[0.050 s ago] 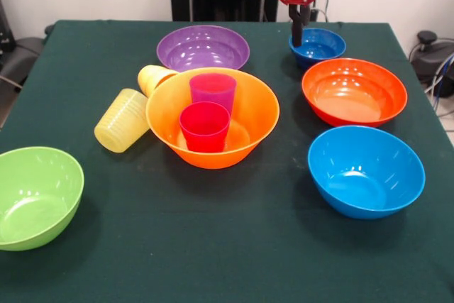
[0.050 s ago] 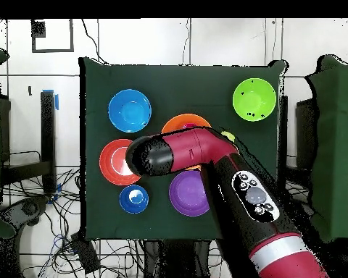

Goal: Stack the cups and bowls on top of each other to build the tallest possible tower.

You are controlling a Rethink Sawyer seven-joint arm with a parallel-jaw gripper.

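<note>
Robotics laboratory: a dark green cloth-covered table [image 2: 97, 108] on a pale tiled floor [image 2: 170, 40], loose black cables [image 2: 112, 250] strewn beside it, red and black robot arm [image 2: 228, 174] above.

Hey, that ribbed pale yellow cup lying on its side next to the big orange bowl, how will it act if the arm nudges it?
The ribbed pale yellow cup lies on its side, so a nudge would likely roll it, probably in a curve since it tapers. It looks like thin plastic, so probably light. The big orange bowl beside it may stop it.
</note>
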